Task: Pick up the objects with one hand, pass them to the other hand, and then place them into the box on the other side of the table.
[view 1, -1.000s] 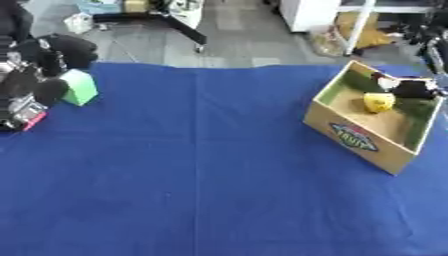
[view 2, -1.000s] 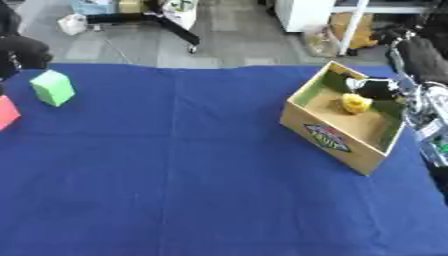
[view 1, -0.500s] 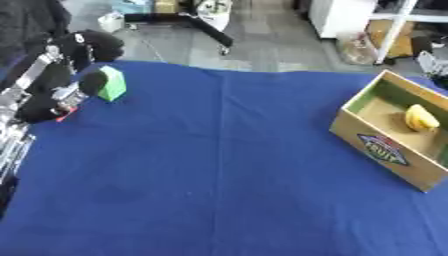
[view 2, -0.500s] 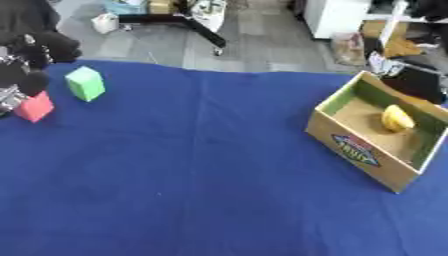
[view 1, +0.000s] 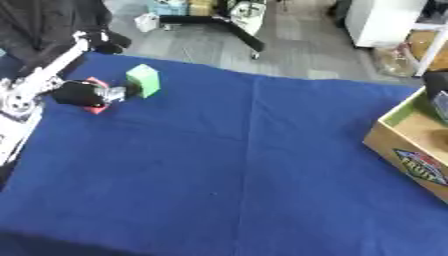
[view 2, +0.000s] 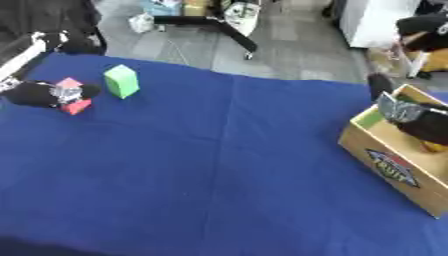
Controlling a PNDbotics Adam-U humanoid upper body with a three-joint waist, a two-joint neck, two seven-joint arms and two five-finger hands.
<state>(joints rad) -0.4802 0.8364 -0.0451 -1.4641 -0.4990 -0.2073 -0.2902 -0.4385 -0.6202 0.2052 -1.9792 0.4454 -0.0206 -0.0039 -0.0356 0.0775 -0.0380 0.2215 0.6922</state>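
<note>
Blue tbl (view 1: 236,170), L hand (view 2: 39,94) raised near red block (view 2: 75,106)

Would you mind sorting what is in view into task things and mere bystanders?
Job in hand: green block; red block; open wooden box; left hand; right hand.
Lying about: black stand legs; white cabinet; blue tablecloth.

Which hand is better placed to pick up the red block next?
The left hand: it is nearer the red block, beside the green block. The right hand is across the table, over the box.
</note>
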